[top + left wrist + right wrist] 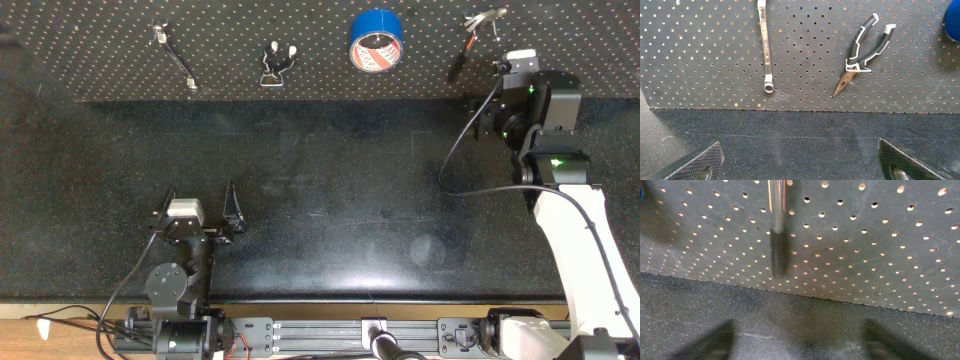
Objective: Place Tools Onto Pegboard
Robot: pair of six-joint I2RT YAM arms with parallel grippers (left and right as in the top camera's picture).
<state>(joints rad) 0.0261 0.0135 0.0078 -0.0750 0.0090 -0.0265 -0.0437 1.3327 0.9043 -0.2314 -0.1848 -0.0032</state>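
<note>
Seeing four tools hanging on the pegboard (pixel 90 60) along the 12 o'clock edge of the top view: wrench (pixel 175 55) toward 10 o'clock, pliers (pixel 277 62) near 11, blue tape roll (pixel 377 42) just past 12, and a long tool with a dark grip (pixel 462 50) toward 1 o'clock. Probably hanging each from a peg by its upper end and letting its weight settle it against the board, with the wrench dropping near straight and the pliers tilting with the nose lowest. Judging the placing as all but finished, with no tool lying on the desk (pixel 330 200).

Holding the right pincer (pixel 800 342) spread wide and gripping nothing, facing the foot of the board with the long tool's grip just ahead and apart from both fingers. Likely standing off so as not to knock that tool from its peg. Reaching the right arm far up toward 2 o'clock, with the wrist turned at the board.

Resting the left pincer (pixel 200 198) near 8 o'clock, close to its base with the arm folded. Spreading its jaws, carrying nothing, and looking across the desk at the wrench and pliers.
</note>
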